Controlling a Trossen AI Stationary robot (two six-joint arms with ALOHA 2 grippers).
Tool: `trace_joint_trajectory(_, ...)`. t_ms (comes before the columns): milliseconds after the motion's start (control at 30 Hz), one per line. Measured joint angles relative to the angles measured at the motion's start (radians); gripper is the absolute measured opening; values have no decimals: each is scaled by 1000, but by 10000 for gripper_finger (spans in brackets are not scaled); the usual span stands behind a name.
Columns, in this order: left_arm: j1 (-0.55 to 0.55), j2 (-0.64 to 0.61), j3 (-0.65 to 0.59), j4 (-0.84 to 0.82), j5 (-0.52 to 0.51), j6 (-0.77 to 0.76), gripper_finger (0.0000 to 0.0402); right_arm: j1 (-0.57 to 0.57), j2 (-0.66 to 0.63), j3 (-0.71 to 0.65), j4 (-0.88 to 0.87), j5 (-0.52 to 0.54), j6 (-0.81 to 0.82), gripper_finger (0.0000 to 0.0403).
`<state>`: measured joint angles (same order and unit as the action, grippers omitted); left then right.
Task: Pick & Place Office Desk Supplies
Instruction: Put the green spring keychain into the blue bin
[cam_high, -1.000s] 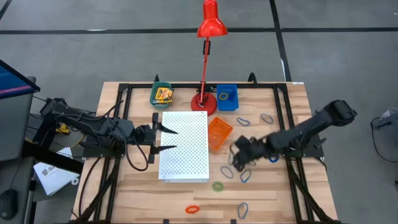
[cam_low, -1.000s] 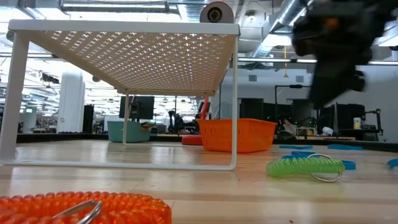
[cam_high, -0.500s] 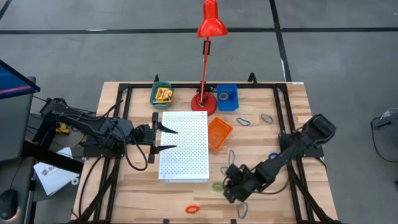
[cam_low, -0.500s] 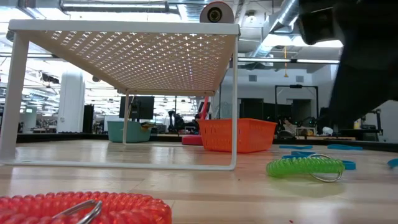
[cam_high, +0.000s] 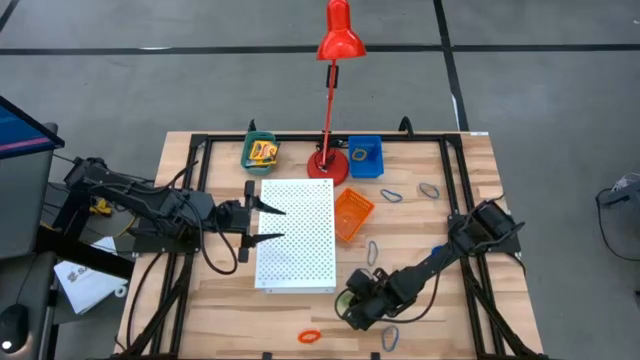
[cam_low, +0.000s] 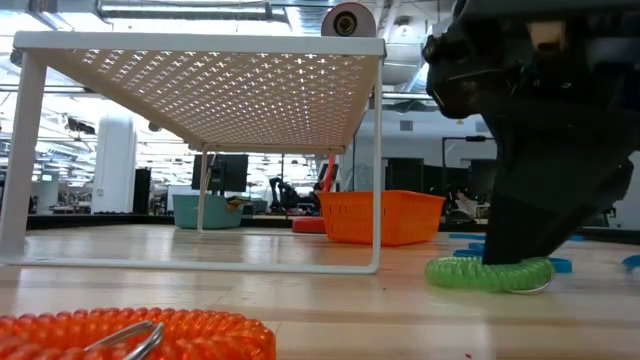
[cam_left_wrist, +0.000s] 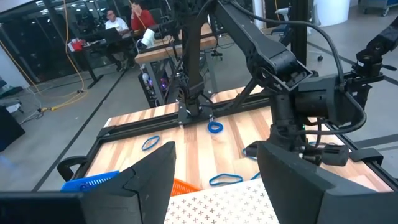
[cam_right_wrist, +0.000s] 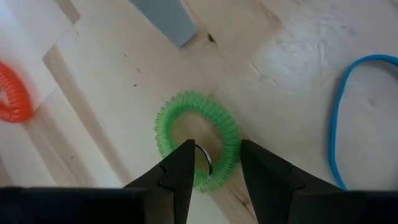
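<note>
The green coiled loop (cam_high: 350, 298) is what you are over: in the high view it lies on the wooden table (cam_high: 440, 190) just past the near right corner of the white perforated board (cam_high: 296, 234), with the right gripper (cam_high: 352, 303) directly above it. You can also see an orange loop (cam_high: 310, 336) nearer the table's front edge, a blue loop (cam_high: 389, 337) beside it, and more blue and grey loops scattered right of the orange basket (cam_high: 352, 214). Your left gripper (cam_high: 268, 224) waits at the board's left edge, fingers spread wide.

In the low view, the green loop (cam_low: 490, 273) is a tight springy coil lying flat, a thin metal ring showing at its right end; the dark right gripper (cam_low: 530, 240) comes down onto it.

In the left wrist view, you see the right arm across the table and several blue loops.

In the right wrist view, the green loop (cam_right_wrist: 198, 147) is a ribbed ring with the metal ring inside. Your right fingers (cam_right_wrist: 180, 174) stand apart, straddling its near rim, not clamped.
</note>
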<state>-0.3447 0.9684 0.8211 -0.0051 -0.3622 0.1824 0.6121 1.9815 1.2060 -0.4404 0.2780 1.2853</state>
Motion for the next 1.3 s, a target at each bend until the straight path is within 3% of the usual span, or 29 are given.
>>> trace_joint_trajectory(267,0,0,0,-2,0,0,218,3,30,4,-45,-15,77,115)
trace_joint_trajectory(367,0,0,0,-3,0,0,218,3,29,4,-66,-4,78,89)
trace_joint_trajectory(500,0,0,0,-2,0,0,218,4,29,2,-83,18,35,23)
trace_joint_trajectory(633,0,0,0,-2,0,0,218,25,33,24,-129,81,30,9)
trace_joint_trajectory(800,0,0,0,-2,0,-1,218,79,47,140,-409,165,72,3)
trace_joint_trajectory(1033,0,0,0,5,0,-3,218,147,38,366,-827,358,218,1)
trace_joint_trajectory(1200,0,0,0,6,0,-3,218,109,31,428,-1103,444,256,1)
trace_joint_trajectory(1300,0,0,0,6,0,-3,218,41,-12,402,-1117,495,168,1)
